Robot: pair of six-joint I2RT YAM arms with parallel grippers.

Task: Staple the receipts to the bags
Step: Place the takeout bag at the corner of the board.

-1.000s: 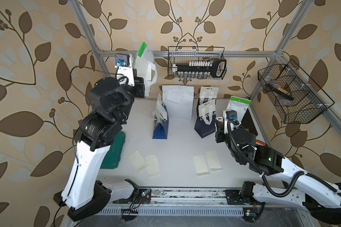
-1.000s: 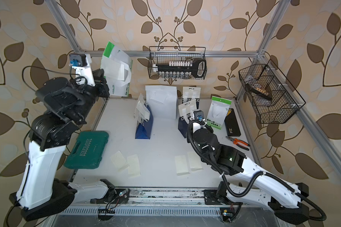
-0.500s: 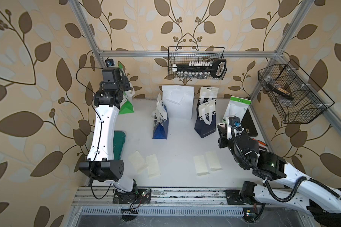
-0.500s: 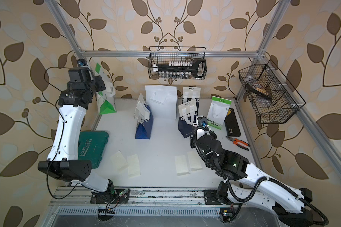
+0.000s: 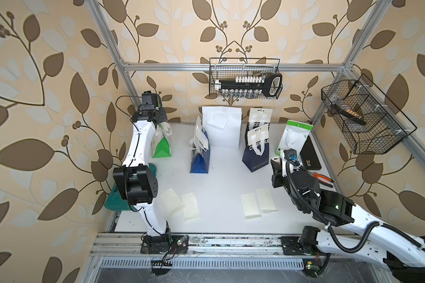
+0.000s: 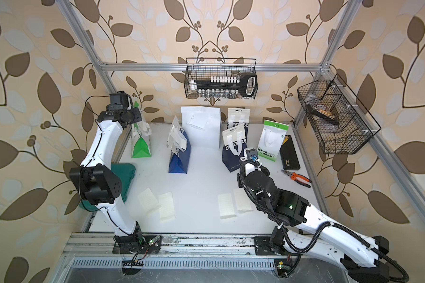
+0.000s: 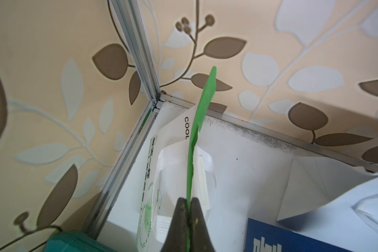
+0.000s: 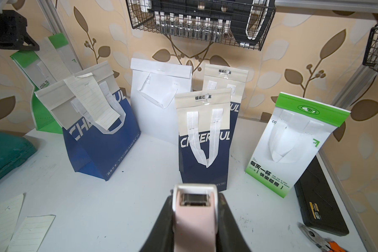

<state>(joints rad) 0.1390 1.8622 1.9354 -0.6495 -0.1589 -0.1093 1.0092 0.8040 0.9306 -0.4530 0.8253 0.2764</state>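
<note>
1. While the left gripper (image 7: pixel 189 201) pinches the folded green top edge of a green bag (image 7: pixel 204 98), its fingers (image 7: pixel 179 218) closed tight on the paper, that bag hangs upright in the far left corner of the table (image 5: pixel 226 186).
2. A cream receipt (image 7: pixel 202 179) lies against this bag's white face; whether the bag's base touches the table I cannot tell.
3. The right gripper (image 8: pixel 194 201) is clamped around a pink stapler (image 8: pixel 194 224), whose mouth points toward the bags; it hovers over the table's right side, near the front navy bag (image 8: pixel 205 157) but apart from it.
4. Along the back stand a blue bag (image 5: pixel 199 159) with a receipt (image 8: pixel 92 102) hanging from its top, a white bag (image 5: pixel 222 132) against the wall, two navy bags (image 5: pixel 257 152) one behind the other, and a second green bag (image 5: pixel 295 137) at the right.
5. Four more receipts lie flat near the front edge: a left pair (image 5: pixel 190 205) side by side, and a right pair (image 5: pixel 249 204) side by side.
6. A teal case (image 5: pixel 113 203) sits at the left edge under the left arm (image 5: pixel 138 152); a black case (image 5: pixel 309 154) and pliers (image 5: pixel 323 177) lie at the right edge.
</note>
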